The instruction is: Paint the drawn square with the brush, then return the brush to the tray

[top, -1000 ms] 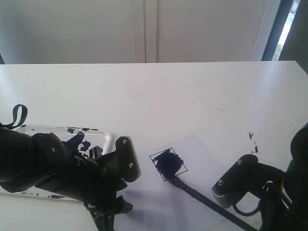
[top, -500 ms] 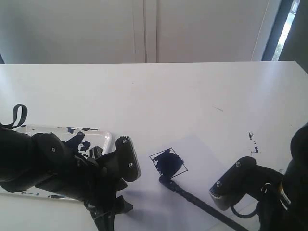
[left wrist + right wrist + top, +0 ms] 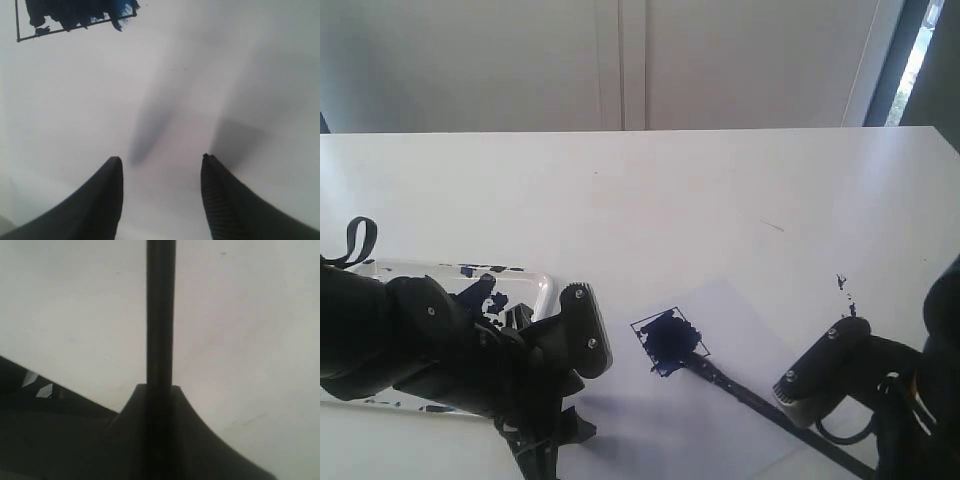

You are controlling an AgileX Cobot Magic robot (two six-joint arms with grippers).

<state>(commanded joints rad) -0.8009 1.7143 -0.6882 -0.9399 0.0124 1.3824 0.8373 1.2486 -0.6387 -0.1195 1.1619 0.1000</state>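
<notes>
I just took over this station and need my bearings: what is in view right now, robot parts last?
table: one, white, under everything
paper sheet: one, white, on the table, lower middle of the exterior view
drawn square: one, black outline, mostly filled dark blue, on the paper sheet
brush: one, black, tip at the square's edge
tray: one, silvery, blue-black smears, lower left, partly behind the left arm
paint specks: a few, dark, on the table right of the paper
left gripper: black, open, empty
right gripper: black, shut on the brush
</notes>
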